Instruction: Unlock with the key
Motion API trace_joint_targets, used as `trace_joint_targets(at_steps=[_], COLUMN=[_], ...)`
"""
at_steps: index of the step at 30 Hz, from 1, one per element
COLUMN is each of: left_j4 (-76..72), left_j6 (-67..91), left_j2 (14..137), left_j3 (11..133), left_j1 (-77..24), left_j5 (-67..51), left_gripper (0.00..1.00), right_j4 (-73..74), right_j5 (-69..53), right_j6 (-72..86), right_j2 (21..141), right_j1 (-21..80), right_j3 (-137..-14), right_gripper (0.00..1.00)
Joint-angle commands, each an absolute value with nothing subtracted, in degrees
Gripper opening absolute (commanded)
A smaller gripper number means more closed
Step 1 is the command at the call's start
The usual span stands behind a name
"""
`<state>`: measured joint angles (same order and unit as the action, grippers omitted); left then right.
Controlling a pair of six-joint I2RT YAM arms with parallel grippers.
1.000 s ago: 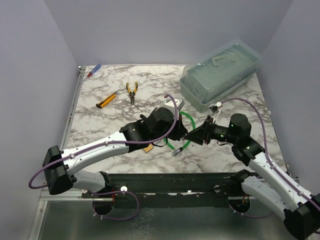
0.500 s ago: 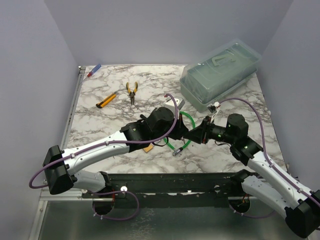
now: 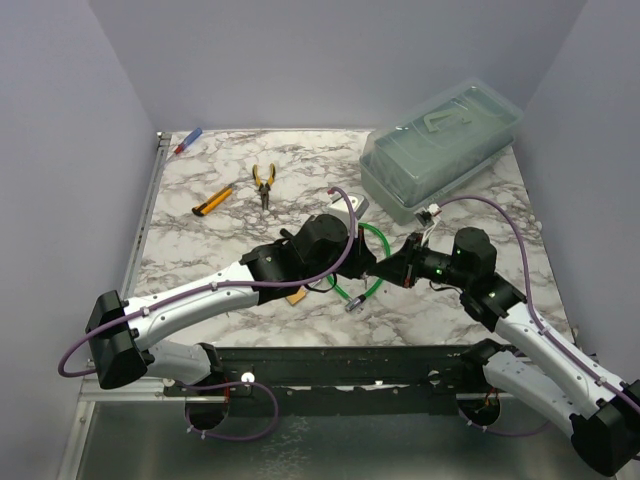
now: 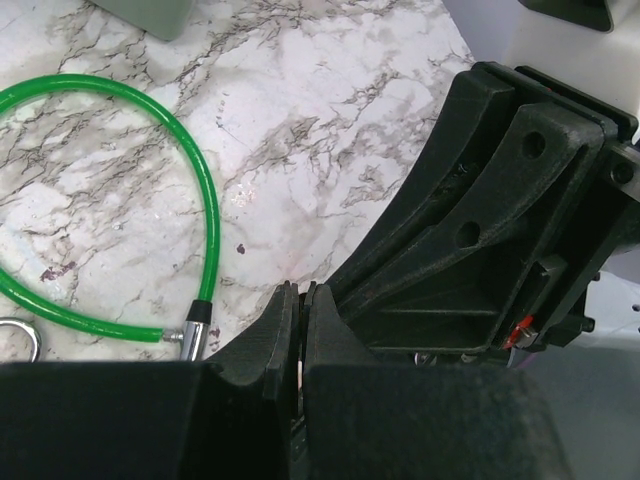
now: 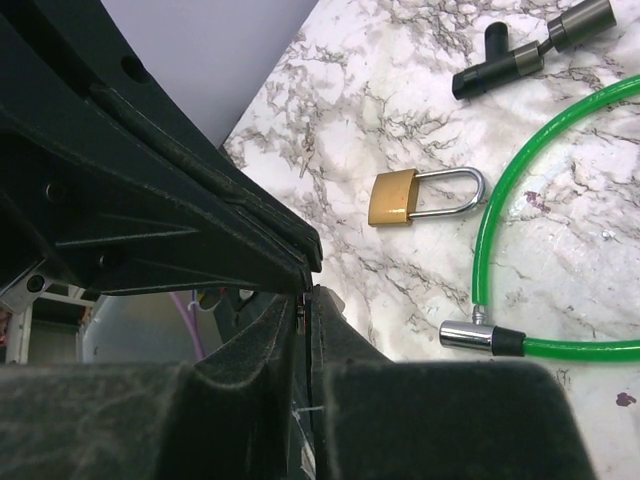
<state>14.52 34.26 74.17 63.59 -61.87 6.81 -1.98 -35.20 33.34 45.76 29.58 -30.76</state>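
**Marbled surface [image 3: 200, 250], contents listed left to right**

- Marker [image 3: 188, 140], blue and red: laid at the far left corner.
- Utility knife [image 3: 212, 201], yellow, with yellow-handled pliers [image 3: 264, 185] just to its right. Both are well apart from the work.
- Brass padlock [image 5: 393, 197]: laid flat near the middle, beside the green cable. The shackle appears seated in the body and no key is seen in it.
- Left gripper [image 4: 301, 292]: jaws pressed together. A thin pale sliver, judged to be the key [image 4: 299, 372], is pinched between them. It is held above the surface at the centre, between the two arms.
- Green cable [image 4: 205, 215]: looped on the surface below the grippers, its silver end joined to the other end.
- Right gripper [image 5: 308, 300]: brought tip to tip against the left. Its jaws are drawn almost together with a narrow slit between, and whether the key is caught in them cannot be told.
- Clear lidded box [image 3: 440, 148]: set at the far right.

**Step in hand (judged):** the key is being passed from the left jaws to the right.

**Next move (judged):** a firm pinch by the right jaws is called for before the left jaws are released. The key must then be carried to the padlock and its blade lined up with the keyway. As the padlock lies loose, its body will probably need to be steadied.
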Motion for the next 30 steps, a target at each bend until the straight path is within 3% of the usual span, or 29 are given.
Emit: trace_joint_targets(at_steps=[1,3,6,7,10,12,14,20,30], left_j4=[13.2,13.2,13.0,13.0,13.0,12.9,12.3,2.8,-18.1], left_j6=[33.9,34.1,34.8,35.0,35.8,36.0,35.9,34.6,37.6], left_j2=[73.8,73.9,74.0,74.0,73.0,71.5,69.2,58.0,45.4], left_j3=[63.9,63.9,64.0,63.9,63.4,62.6,61.1,51.5,37.4], left_j1=[-61.5,-61.5,-61.5,-61.5,-61.5,-61.5,-61.5,-61.1,-60.6], left_j5=[8.3,8.3,8.5,8.6,9.0,9.2,8.8,1.3,-7.7], left_gripper=[0.00,0.00,0.01,0.06,0.49,0.66,0.74,0.76,0.56], right_j4=[-1.5,-1.7,-2.3,-2.5,-3.5,-4.5,-6.1,-10.9,-25.9], right_j5=[-34.1,-34.1,-34.3,-34.3,-33.2,-32.3,-32.3,-36.7,-52.4], right_j6=[33.2,33.3,33.5,33.7,35.1,36.5,37.8,40.1,45.9], right_j2=[45.5,45.6,45.7,45.6,44.6,43.6,42.4,40.9,43.4], right_j1=[30.0,30.0,30.0,29.9,30.0,30.0,29.9,29.9,29.9], right_j3=[-31.9,-31.8,-31.5,-31.4,-30.9,-30.5,-30.0,-30.4,-30.9], right_gripper=[0.07,0.01,0.00,0.00,0.00,0.00,0.00,0.00,0.00])
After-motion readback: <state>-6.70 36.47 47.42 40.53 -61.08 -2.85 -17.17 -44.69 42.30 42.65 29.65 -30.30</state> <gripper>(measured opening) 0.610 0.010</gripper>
